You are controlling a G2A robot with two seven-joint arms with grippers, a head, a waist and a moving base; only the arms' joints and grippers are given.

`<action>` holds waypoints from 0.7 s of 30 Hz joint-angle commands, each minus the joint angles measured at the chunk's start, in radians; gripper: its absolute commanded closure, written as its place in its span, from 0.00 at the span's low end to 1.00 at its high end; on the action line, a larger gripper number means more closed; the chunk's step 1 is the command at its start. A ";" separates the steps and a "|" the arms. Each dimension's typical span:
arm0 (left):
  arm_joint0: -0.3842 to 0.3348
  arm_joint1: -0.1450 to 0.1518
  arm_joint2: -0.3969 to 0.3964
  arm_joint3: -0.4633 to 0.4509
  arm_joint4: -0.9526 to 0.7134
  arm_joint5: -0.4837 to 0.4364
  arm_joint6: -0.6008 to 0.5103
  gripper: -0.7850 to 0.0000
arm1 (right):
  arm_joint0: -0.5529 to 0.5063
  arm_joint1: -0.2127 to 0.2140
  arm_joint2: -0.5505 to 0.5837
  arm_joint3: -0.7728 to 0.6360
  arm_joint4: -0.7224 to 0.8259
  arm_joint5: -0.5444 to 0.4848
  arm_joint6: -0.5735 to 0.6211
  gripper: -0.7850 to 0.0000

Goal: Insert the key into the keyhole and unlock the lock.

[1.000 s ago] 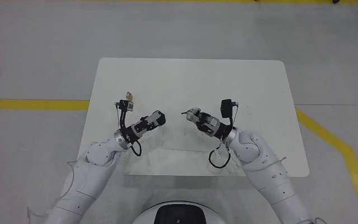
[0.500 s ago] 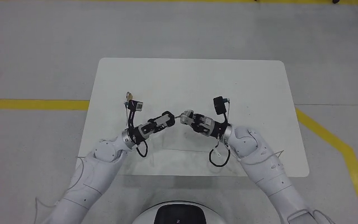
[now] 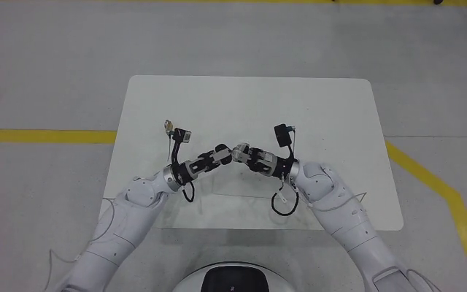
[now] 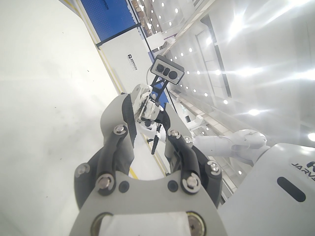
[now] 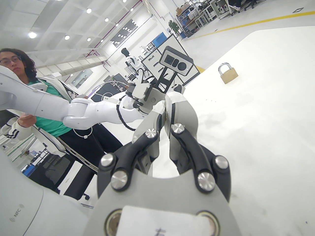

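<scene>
Top view: left jaws open, touching right jaws clamping key (image 5: 167,117); lock (image 3: 168,125) well apart on table (image 3: 328,109)

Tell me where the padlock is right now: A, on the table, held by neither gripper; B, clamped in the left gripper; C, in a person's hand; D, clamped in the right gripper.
A: the padlock sits on the white table, off to the side and apart from both the left gripper and the right gripper.
</scene>
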 commanded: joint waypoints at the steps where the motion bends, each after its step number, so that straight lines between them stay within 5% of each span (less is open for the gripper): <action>1: 0.000 0.000 0.000 -0.001 0.027 0.003 0.016 0.69 | 0.001 0.000 -0.002 0.001 0.002 0.000 0.001 1.00; 6: 0.004 -0.002 0.004 -0.006 0.074 0.009 0.049 0.83 | 0.003 -0.001 -0.005 0.004 0.008 0.002 0.001 1.00; 9: 0.005 -0.003 0.004 -0.008 0.084 0.010 0.060 1.00 | 0.003 -0.002 -0.006 0.005 0.009 0.002 0.001 1.00; 17: 0.010 0.000 -0.011 -0.020 0.105 0.008 0.069 1.00 | 0.003 -0.002 -0.011 0.004 0.005 0.002 0.011 1.00; 18: 0.010 0.001 -0.013 -0.023 0.111 0.007 0.068 1.00 | 0.004 -0.002 -0.011 0.003 -0.001 0.005 0.017 0.77; 19: 0.010 0.002 -0.015 -0.025 0.120 0.006 0.066 1.00 | 0.004 -0.002 -0.011 0.002 0.000 0.007 0.017 0.27; 20: 0.011 0.003 -0.019 -0.028 0.130 0.006 0.067 1.00 | 0.003 -0.001 -0.010 0.001 -0.001 0.009 0.018 0.00; 21: 0.012 0.005 -0.024 -0.031 0.139 0.007 0.066 1.00 | 0.002 0.000 -0.007 0.000 -0.002 0.009 0.019 0.00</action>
